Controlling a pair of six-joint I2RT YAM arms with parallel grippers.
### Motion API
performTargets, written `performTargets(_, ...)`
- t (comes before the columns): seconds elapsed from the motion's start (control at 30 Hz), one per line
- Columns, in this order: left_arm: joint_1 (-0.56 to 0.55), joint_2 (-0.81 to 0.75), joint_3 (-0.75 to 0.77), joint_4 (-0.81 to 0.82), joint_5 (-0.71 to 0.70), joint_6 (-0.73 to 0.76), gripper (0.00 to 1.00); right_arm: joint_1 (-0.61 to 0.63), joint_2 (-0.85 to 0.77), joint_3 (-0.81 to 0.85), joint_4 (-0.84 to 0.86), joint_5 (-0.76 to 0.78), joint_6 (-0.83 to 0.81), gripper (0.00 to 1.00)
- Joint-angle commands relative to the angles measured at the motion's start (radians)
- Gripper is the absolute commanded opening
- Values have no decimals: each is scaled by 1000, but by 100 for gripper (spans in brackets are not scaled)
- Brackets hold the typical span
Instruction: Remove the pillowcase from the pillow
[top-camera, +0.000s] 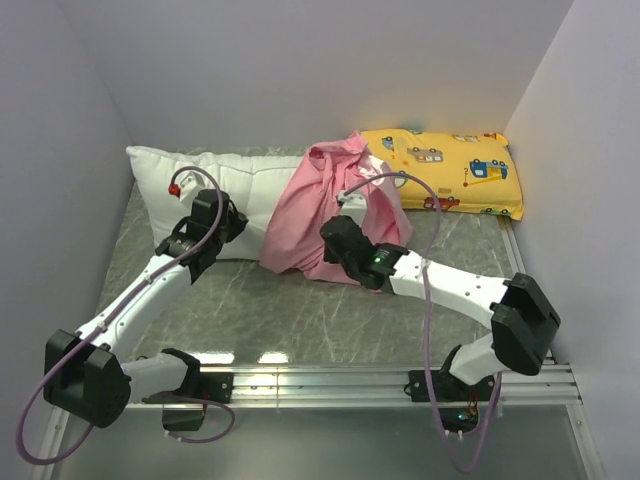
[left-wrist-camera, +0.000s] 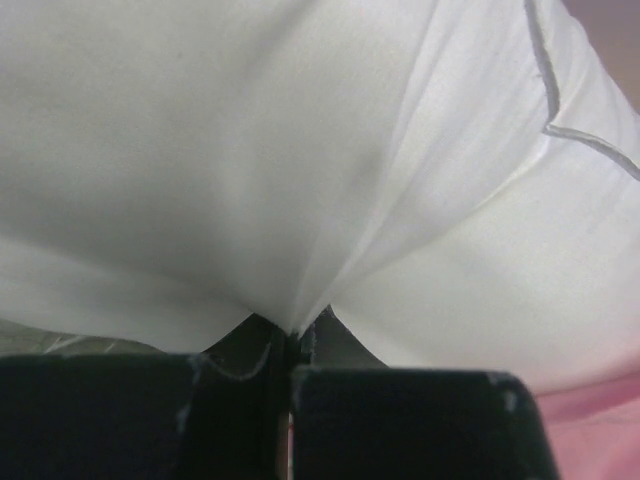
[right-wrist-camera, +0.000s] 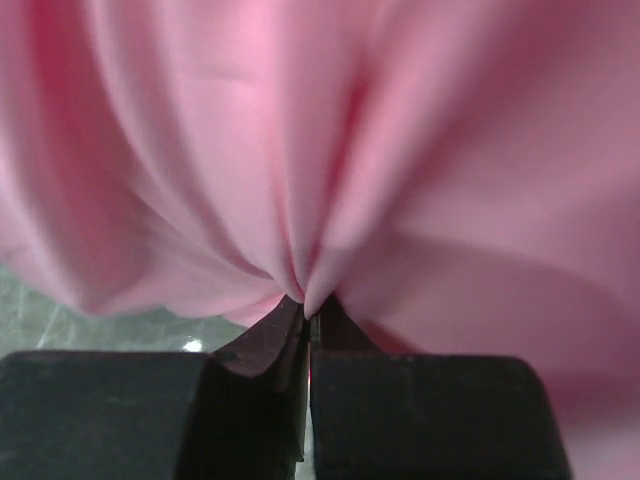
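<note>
Nearest the camera, the grey marbled table (top-camera: 300, 315) stretched away from the near edge. Over it the left gripper (left-wrist-camera: 292, 335) had its jaws pressed together on a pinch of the pillow (top-camera: 235, 180) — white fabric rose from the fingertips in taut folds. The right gripper (right-wrist-camera: 308, 305) was likewise clamped, its jaws closed on a gather of the pillowcase (top-camera: 305, 215), with pink satin fanning up from the pinch in deep pleats. Farther back, the pillow lay across the left and middle of the table, its left half bare and white, its right end covered by the pillowcase. The pink cover was bunched and rumpled around that end — part heaped up toward the rear, its lower edge resting on the table. Beyond it, at the far right against the back wall (top-camera: 300, 60), lay a yellow pillow (top-camera: 445, 170) printed with cartoon vehicles, with the pink fabric touching its left end.
</note>
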Motion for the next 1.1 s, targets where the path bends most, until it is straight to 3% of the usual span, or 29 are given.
performTargets(0.0,62,-53,69,5,20,66,0,-60,-117,-70,-36,113,26,0)
performTargets(0.23,200,-105,159,-35,51,139,0,-220,-468,-152,-164,132,9,0)
performTargets(0.43,306,-93,197,-61,105,149,1,-330,-588,-98,-276,147,-20,0)
performTargets(0.73,367,-45,185,-47,170,167,1,-510,-655,-50,-304,54,-61,0)
performTargets(0.83,367,-11,187,-18,291,193,0,-513,-639,-69,-296,-44,-55,0)
performTargets(0.97,361,29,184,-1,344,208,1,-477,-600,-153,-230,-152,-35,0)
performTargets(1.03,344,70,211,-16,373,247,5,-438,-544,-179,-222,-146,-31,3)
performTargets(1.07,335,82,240,-33,373,258,16,-386,-522,-182,-218,-132,-28,7)
